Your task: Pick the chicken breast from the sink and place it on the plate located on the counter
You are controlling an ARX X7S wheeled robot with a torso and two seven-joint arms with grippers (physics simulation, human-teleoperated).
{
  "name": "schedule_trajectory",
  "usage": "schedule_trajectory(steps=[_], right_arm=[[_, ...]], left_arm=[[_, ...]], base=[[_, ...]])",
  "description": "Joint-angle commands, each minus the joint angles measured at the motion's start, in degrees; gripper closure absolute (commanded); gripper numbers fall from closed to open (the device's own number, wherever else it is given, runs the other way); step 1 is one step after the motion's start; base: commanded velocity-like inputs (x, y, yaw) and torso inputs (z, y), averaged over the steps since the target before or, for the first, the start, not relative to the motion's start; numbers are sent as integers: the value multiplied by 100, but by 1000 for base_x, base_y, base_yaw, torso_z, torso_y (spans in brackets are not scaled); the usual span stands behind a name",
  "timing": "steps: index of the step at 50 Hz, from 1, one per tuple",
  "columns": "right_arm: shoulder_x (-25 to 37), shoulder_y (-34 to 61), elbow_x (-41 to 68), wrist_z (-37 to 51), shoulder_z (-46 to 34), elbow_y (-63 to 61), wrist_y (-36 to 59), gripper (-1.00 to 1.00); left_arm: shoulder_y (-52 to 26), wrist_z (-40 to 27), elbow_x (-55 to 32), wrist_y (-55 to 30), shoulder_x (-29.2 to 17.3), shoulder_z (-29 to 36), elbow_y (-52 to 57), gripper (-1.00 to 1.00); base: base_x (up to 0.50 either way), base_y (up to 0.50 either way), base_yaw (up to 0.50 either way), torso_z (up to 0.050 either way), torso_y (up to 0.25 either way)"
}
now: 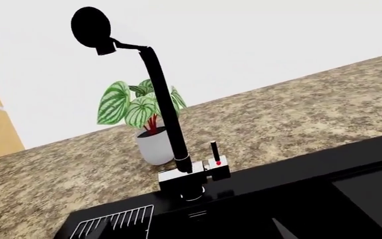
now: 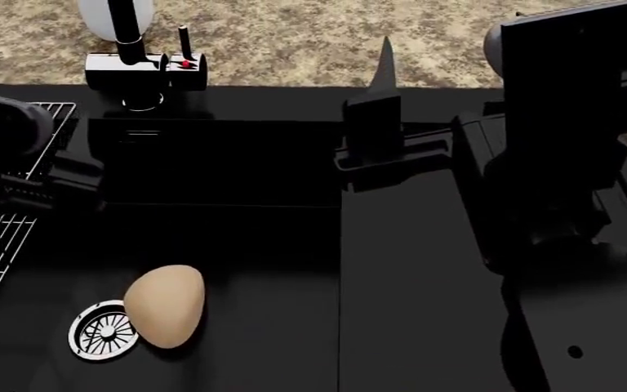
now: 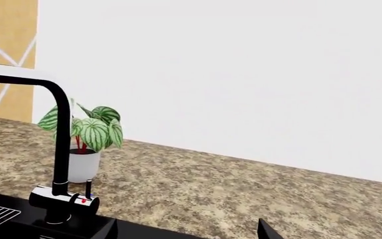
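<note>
The beige egg-shaped chicken breast (image 2: 166,305) lies in the black sink (image 2: 248,245), leaning on the round chrome drain (image 2: 98,332). My right gripper (image 2: 384,69) hovers over the sink's back edge, far from the chicken. In the right wrist view its two fingertips (image 3: 267,230) stand wide apart with nothing between them. My left gripper (image 1: 191,233) is above the sink's left side near the faucet. Its dark fingers (image 1: 281,231) also sit far apart, empty. The plate is out of view. The granite counter (image 2: 291,41) runs behind the sink.
A black faucet (image 1: 164,109) with a chrome base (image 2: 144,72) stands at the sink's back left. A potted plant (image 1: 147,132) sits behind it. A wire rack (image 2: 3,245) lies along the sink's left. My right arm (image 2: 558,147) covers the drainboard side.
</note>
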Motion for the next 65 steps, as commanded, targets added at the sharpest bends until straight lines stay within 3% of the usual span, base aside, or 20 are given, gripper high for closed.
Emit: schedule_trajectory(steps=[1,3,4,7,10,13,14,20,38,48,53,58,65], right_arm=[[-94,19,-299,-234,1,-32,84,-100],[-54,141,-295,-223,-61,-6,238,-100],[-54,254,-270,-235,-69,0,346,-100],[-23,427,-277,-213,-106,109,467,-100],[32,619,-276,-205,-146,155,592,-100],[64,811,-207,-268,-133,127,757,-100],[79,873,-179,-296,-120,128,829,-100],[265,1092,-131,-357,-232,167,974,-100],[399,1149,-108,-305,-290,149,945,-100],[465,1306,-64,-325,-300,227,957,-100],[507,1367,-56,-312,-323,214,966,-100],[570,1424,-36,-308,-337,170,1022,-100],[556,1403,17,-335,-303,205,991,-100]], left_arm=[[7,721,1105,-76,236,176,-1,-100],[-394,863,1068,-837,238,387,65,-100],[-569,1236,1508,-895,208,636,-173,-100],[-864,3814,4086,-894,922,1014,-1006,-100],[-1315,6267,6452,-888,1039,1097,-1726,-100],[-1759,7773,7431,-882,1120,1194,-2246,-100],[-1869,7912,7575,-854,1138,1161,-2427,-100],[-2366,7940,7462,-758,1065,1108,-2798,-100],[-2215,7736,6953,-751,1082,989,-2931,-100],[-2480,8883,7179,-844,1128,1340,-3936,-100],[-2582,8367,6441,-587,1160,1413,-4546,-100],[-2575,7326,5413,-194,1163,1280,-5231,-100],[-2600,6433,4519,119,1163,1253,-5906,-100]], base=[[0,0,0,0,0],[0,0,0,0,0],[0,0,0,0,0],[0,0,0,0,0],[0,0,0,0,0],[0,0,0,0,0],[0,0,0,0,0],[0,0,0,0,0],[-1,0,0,0,-223],[-2,0,0,0,-75],[0,0,0,0,0],[0,0,0,0,0],[0,0,0,0,0]])
